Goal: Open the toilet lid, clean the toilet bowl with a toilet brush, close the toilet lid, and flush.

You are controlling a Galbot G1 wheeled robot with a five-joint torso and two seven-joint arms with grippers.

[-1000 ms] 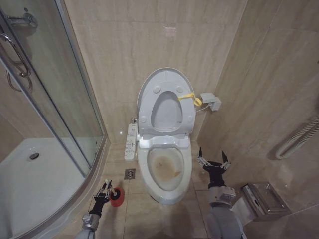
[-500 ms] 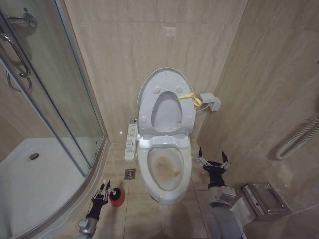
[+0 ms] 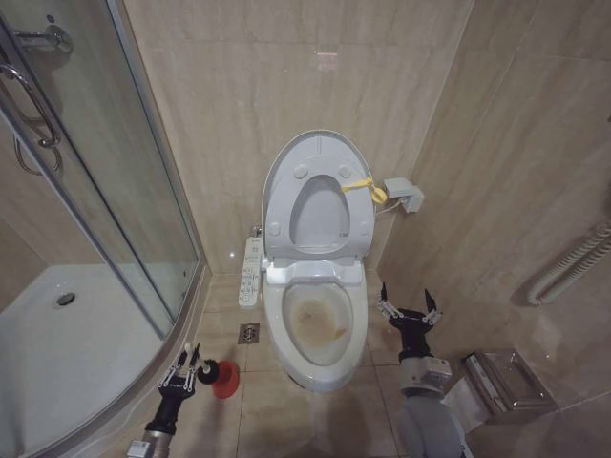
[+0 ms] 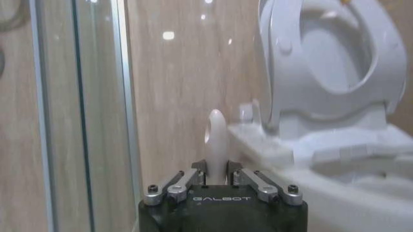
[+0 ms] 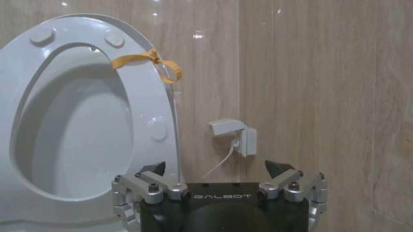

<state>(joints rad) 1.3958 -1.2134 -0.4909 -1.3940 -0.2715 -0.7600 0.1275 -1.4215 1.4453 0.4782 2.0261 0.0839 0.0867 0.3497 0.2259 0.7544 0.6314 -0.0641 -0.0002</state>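
Note:
The toilet lid (image 3: 320, 215) stands raised against the back wall together with the seat ring (image 3: 286, 205), a yellow strap (image 3: 363, 186) looped on the ring's edge. Below them the toilet bowl (image 3: 320, 320) lies open, brown stains on its inner surface. Low on the floor left of the toilet, my left gripper (image 3: 181, 365) is shut on the toilet brush, whose dark head (image 3: 204, 372) sits just beside the red holder cup (image 3: 227, 380). The brush's white handle (image 4: 217, 135) rises between the left gripper's (image 4: 217, 166) fingers. My right gripper (image 3: 406, 303) (image 5: 216, 169) hangs open, right of the bowl.
A glass shower door (image 3: 115, 191) and white shower tray (image 3: 57, 343) take up the left side. A control panel (image 3: 251, 272) sits beside the bowl, with a floor drain (image 3: 248, 333) below it. A wall box (image 3: 406, 194), a steel bin (image 3: 506, 382) and a hose (image 3: 573, 262) are on the right.
My left gripper has drawn back and to the left, away from the red cup, with the brush; its dark head now shows beside the cup. The right arm has not moved.

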